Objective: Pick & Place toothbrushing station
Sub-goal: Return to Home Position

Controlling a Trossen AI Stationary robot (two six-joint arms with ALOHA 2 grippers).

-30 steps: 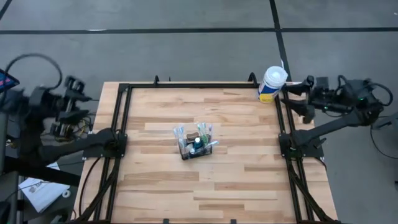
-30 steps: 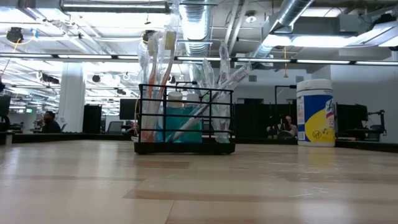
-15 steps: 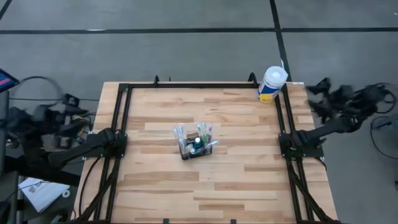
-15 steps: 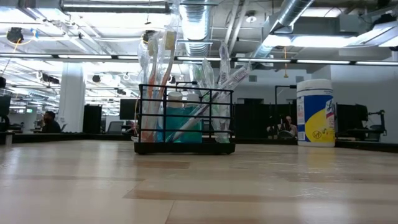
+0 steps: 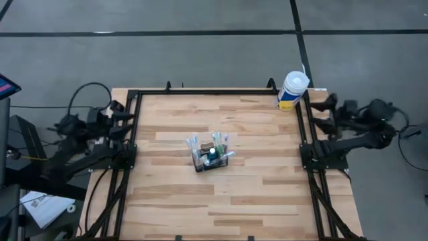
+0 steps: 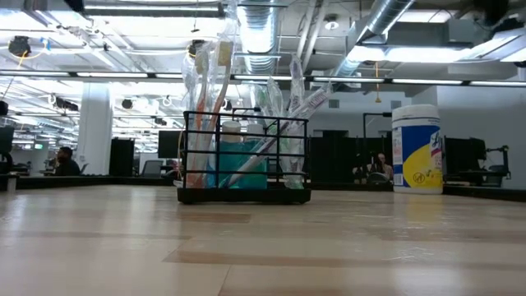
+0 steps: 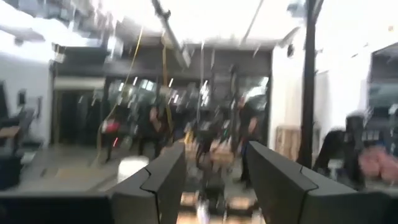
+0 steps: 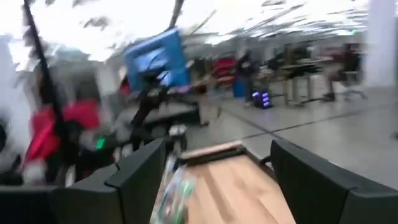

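The toothbrushing station [image 5: 210,152], a small black wire basket, rests on its base near the middle of the wooden table [image 5: 254,194]. Wrapped toothbrushes and a teal item stand in it [image 6: 244,156]. It also shows as a blur in the right wrist view [image 8: 174,194]. My left gripper [image 5: 121,115] is open over the table's left frame rail and points across the table [image 7: 214,177]. My right gripper [image 5: 323,115] is open beyond the right rail, pointing toward the table [image 8: 217,165]. Both are far from the station and empty.
A white-and-yellow wipes tub [image 5: 291,90] stands at the far right corner [image 6: 417,149]. Black frame rails [image 5: 131,134] run along the table's left, far and right sides. Papers [image 5: 45,206] lie on the floor off the near left corner.
Both arms have folded down toward their bases. My left gripper has sunk and come in from beyond the table's left edge to the left rail. My right gripper has sunk and shifted slightly toward the near edge. The station has not moved.
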